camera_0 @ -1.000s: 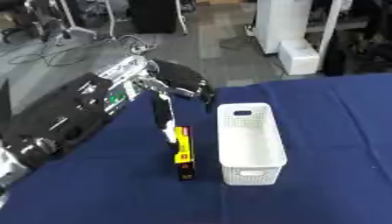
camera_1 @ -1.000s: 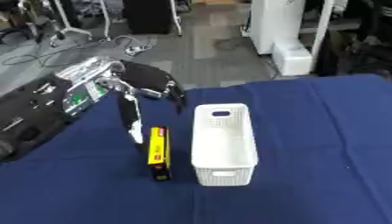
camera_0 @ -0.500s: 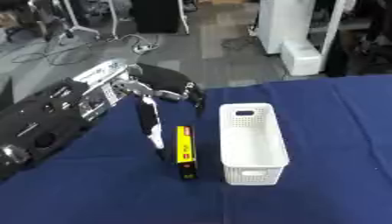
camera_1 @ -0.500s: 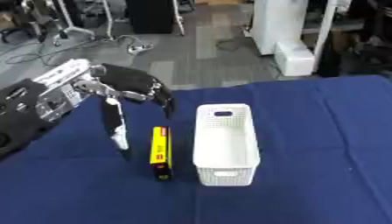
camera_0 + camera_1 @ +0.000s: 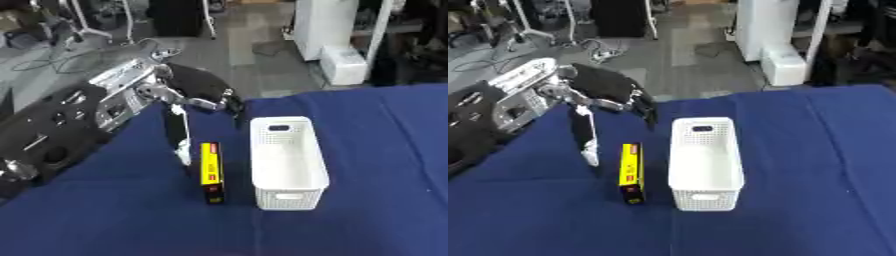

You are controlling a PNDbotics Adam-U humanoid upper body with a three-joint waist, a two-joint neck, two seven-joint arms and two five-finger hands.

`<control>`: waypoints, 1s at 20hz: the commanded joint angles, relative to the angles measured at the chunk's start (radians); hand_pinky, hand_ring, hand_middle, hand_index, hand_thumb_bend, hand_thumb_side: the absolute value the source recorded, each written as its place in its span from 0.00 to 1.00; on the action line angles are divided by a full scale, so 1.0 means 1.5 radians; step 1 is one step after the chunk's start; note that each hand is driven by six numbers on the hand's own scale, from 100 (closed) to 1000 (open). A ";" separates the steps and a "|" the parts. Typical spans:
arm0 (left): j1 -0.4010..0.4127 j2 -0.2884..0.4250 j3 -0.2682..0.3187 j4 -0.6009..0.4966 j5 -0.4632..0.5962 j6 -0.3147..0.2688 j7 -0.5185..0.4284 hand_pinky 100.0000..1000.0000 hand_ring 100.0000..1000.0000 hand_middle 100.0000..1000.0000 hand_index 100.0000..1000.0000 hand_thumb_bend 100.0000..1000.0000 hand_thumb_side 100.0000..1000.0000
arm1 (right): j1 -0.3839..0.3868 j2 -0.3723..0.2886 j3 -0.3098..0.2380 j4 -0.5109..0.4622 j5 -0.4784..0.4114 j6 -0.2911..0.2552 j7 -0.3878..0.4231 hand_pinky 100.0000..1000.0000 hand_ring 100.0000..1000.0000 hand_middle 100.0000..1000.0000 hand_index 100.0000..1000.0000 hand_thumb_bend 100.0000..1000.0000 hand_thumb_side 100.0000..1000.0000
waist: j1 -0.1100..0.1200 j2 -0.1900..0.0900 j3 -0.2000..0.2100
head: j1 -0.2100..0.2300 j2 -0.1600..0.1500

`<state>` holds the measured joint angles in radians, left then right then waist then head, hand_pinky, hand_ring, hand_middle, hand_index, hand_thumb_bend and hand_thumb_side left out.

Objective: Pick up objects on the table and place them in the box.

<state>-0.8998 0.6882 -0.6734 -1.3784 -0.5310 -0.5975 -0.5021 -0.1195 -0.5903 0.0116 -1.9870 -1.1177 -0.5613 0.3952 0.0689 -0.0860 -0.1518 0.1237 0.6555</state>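
Centre of the frame: a white perforated box (image 5: 287,162), long and narrow, standing upright on a dark blue tablecloth (image 5: 376,150), open top, inside bare white. Just left of it, lying flat and parallel to its long side, a slim yellow package (image 5: 211,170) with a black near end and small red marks on its face; close beside the box, a narrow strip of cloth showing between them. From the left, reaching in over the table from its near side, the left arm (image 5: 70,117), black with a silver wrist section. At its end, the left hand (image 5: 197,92), fingers spread wide and holding nothing: one long finger or thumb (image 5: 178,135) pointing straight down toward the cloth, its pale tip just left of the yellow package's far end, contact with the cloth not clear; the other fingers (image 5: 229,102) reaching toward the far end of the box. No sign of the right hand in either view. Beyond the table, grey floor with cables, and white equipment (image 5: 337,47) at upper right.
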 commanded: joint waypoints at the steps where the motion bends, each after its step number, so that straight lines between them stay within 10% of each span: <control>1: -0.024 0.002 -0.002 0.002 -0.018 -0.206 -0.209 0.75 0.74 0.75 0.78 0.76 0.36 | -0.007 -0.018 -0.006 -0.009 -0.001 0.003 -0.001 0.00 0.00 0.00 0.10 0.00 1.00 | -0.003 -0.006 0.000 | 0.003 0.000; 20: -0.027 -0.008 -0.010 0.049 -0.085 -0.206 -0.150 0.74 0.74 0.75 0.77 0.56 0.24 | -0.006 -0.019 -0.006 -0.009 0.003 0.004 -0.001 0.00 0.00 0.00 0.10 0.00 1.00 | -0.001 -0.005 0.001 | 0.032 0.065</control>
<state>-0.9158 0.6656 -0.6948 -1.3040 -0.6490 -0.6364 -0.4633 -0.1201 -0.5904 0.0116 -1.9870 -1.1167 -0.5557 0.3936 0.0714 -0.0860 -0.1518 0.1605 0.7452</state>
